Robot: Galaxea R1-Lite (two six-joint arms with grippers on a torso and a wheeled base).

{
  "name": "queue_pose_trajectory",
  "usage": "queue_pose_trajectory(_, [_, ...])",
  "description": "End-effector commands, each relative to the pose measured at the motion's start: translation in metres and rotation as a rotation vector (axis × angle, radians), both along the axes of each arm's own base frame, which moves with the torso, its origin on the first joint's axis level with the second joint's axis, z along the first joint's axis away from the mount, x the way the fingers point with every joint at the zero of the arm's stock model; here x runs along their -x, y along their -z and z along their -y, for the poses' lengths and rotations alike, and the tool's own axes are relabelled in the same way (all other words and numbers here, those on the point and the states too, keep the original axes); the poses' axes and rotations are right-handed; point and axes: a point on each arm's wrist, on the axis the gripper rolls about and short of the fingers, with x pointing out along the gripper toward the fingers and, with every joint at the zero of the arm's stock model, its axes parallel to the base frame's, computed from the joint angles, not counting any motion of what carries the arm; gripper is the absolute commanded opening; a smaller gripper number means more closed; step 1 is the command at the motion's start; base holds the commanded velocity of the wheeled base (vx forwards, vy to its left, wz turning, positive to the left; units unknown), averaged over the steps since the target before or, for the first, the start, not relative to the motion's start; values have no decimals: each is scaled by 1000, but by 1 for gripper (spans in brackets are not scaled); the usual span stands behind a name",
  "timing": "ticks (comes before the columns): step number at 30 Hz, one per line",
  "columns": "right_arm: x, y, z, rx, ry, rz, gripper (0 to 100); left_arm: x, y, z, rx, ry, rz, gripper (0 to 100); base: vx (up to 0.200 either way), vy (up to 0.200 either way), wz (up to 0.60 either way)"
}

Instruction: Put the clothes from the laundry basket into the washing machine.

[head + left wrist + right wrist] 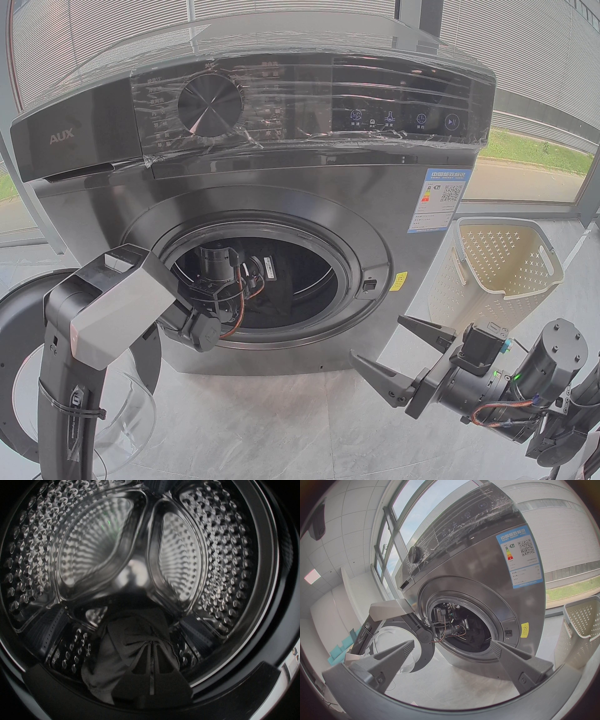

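One dark garment [125, 642] lying low in the drum [103, 542] right at the left gripper [152, 647], clamped or released impossible to tell, deep enough to stay inside; right gripper [377, 337] spread wide, empty, free for the laundry basket [500, 269] nearby.

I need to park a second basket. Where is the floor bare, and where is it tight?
Bare floor lies before the washing machine, between its open door and the right gripper. Tight: the drum mouth, taken by the left arm, and the machine's right, where the laundry basket stands.
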Motion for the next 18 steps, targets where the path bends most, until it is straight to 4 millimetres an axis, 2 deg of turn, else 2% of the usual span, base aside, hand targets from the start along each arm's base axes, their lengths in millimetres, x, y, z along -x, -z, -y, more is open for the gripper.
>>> queue_pose_trajectory(1, [1,-9,1,-30,-1,25,100,-10,2,-1,19,-19,32,0,0,0,0])
queue_pose_trajectory(8, [-1,-11,4,-37,14,31,100,-29,2,-5,45,-88,94,0,0,0,0])
queue_pose_trajectory(18, [-1,-10,5,-40,17,24,100,-29,9,-19,43,-112,78,0,0,0,0])
